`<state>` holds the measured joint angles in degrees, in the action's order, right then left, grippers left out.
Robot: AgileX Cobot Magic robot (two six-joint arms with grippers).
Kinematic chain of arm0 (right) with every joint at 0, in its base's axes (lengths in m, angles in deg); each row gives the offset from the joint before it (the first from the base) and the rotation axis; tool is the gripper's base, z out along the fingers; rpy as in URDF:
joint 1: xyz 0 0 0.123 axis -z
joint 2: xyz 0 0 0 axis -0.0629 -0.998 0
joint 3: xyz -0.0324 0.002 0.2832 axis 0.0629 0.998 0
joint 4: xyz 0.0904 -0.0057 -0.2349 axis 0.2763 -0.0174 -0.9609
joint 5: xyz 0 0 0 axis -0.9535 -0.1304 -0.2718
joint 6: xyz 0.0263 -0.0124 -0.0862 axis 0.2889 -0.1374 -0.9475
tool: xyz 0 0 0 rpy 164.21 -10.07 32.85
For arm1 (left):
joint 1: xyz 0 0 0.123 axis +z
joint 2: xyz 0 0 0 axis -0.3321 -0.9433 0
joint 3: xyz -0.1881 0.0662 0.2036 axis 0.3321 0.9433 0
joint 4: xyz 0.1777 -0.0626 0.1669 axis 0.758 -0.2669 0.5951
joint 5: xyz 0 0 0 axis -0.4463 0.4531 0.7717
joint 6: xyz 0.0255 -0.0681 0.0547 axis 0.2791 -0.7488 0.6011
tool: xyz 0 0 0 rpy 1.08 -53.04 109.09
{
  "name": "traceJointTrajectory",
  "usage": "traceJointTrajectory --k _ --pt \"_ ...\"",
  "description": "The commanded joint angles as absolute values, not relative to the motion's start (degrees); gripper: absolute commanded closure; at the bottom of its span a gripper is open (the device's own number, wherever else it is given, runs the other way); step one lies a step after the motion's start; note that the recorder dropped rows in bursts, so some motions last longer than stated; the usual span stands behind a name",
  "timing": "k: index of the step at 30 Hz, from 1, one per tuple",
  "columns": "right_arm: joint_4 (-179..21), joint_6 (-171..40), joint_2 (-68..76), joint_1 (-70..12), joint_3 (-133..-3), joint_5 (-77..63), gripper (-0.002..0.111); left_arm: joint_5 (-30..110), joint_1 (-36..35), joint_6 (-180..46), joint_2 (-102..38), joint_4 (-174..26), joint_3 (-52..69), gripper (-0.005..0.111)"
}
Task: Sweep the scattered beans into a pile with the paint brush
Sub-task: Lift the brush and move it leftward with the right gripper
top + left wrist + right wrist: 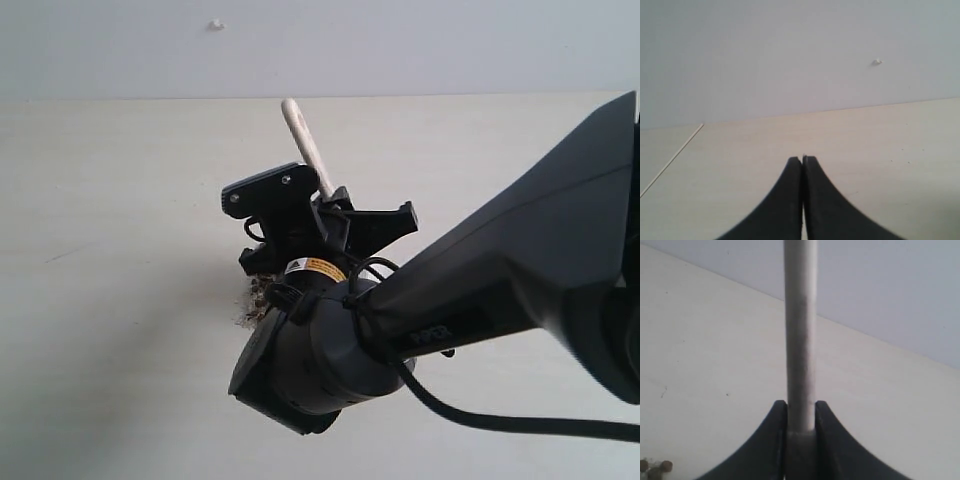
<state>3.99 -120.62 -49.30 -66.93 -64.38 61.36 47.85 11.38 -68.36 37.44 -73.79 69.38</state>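
Note:
My right gripper (800, 407) is shut on the pale wooden handle of the paint brush (800, 335), which runs up between both black fingers. In the exterior view the handle (306, 145) sticks up and away behind the right gripper (318, 222), whose arm covers the bristles. A small pile of reddish-brown beans with pale crumbs (257, 297) shows on the table just left of the arm's wrist. A few beans (656, 468) lie at the edge of the right wrist view. My left gripper (802, 159) is shut with nothing in it, over bare table.
The pale wooden table (110, 300) stretches to a grey wall (400, 45) at the back. The right arm's black cable (500, 420) trails across the near right. A seam in the table (670, 160) runs past the left gripper.

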Motion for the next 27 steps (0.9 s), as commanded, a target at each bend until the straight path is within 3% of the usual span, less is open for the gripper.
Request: traceJointTrajectory --k 1,17,27 --pt "1.2 -118.6 -49.1 -66.9 -64.4 61.1 0.108 47.8 11.4 -68.4 37.8 -74.2 69.3 0.107" --pt "8.6 -125.3 -48.9 -66.9 -74.4 47.7 0.108 47.8 11.4 -68.4 37.8 -74.2 69.3 0.107" --pt "14.5 -134.5 -44.7 -66.9 -75.7 61.2 0.108 47.8 11.4 -68.4 37.8 -74.2 69.3 0.107"
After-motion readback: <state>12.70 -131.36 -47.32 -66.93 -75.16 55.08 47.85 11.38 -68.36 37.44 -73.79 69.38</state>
